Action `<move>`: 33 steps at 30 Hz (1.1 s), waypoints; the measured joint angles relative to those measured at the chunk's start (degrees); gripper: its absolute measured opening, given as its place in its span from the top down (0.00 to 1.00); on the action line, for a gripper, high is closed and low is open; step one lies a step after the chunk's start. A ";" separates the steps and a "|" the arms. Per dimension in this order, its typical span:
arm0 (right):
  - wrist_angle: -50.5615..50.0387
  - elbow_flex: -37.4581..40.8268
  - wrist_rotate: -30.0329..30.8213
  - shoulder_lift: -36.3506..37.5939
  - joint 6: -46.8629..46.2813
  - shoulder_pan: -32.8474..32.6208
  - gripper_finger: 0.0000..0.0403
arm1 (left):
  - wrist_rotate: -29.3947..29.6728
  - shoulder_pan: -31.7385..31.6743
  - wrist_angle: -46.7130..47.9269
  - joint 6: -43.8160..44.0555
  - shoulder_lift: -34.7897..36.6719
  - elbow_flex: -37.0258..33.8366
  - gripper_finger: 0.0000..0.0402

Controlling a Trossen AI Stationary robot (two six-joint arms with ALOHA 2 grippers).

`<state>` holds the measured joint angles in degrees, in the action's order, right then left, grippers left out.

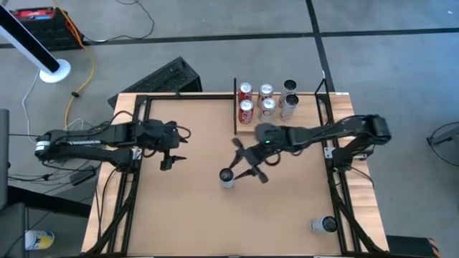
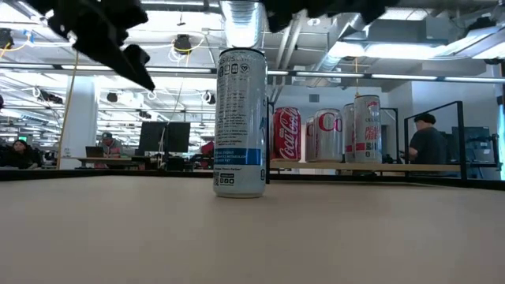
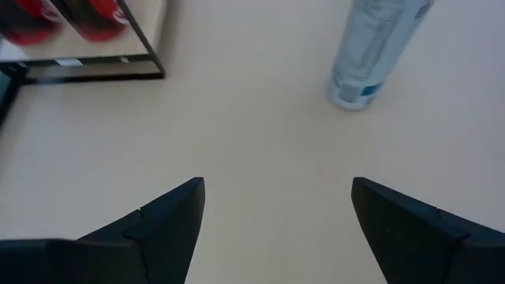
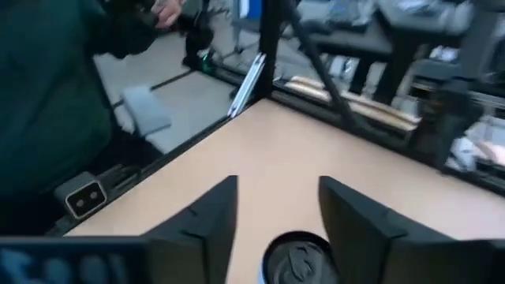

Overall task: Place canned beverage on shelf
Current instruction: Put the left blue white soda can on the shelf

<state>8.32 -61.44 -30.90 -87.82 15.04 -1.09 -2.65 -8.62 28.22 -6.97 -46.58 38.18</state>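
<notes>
Cans first: from above we count six on the shelf (image 1: 251, 129), two red, two silver and two dark-topped, plus a slim can (image 1: 227, 177) standing on the table (image 1: 186, 215) just beside the right gripper (image 1: 247, 166) and a stray can (image 1: 323, 225) well behind it. The left gripper (image 1: 169, 154) waits well apart.

At table height we read the slim can's (image 2: 240, 122) label, the shelf cans behind.

Past the left gripper's (image 3: 276, 229) spread fingers, the slim can (image 3: 371, 55) stands ahead.

The right gripper (image 4: 276, 209) hangs open directly over the can's top (image 4: 300, 256), a person's dark sleeve (image 4: 47, 102) beyond.
</notes>
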 joint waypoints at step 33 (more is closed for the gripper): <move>-27.56 -19.46 2.52 -14.60 7.94 0.66 0.26 | 4.06 -0.11 -9.70 -0.47 1.85 -7.22 0.24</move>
<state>-19.24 -80.90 -28.38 -102.42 22.98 -0.43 1.41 -8.73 18.52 -7.44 -44.73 30.96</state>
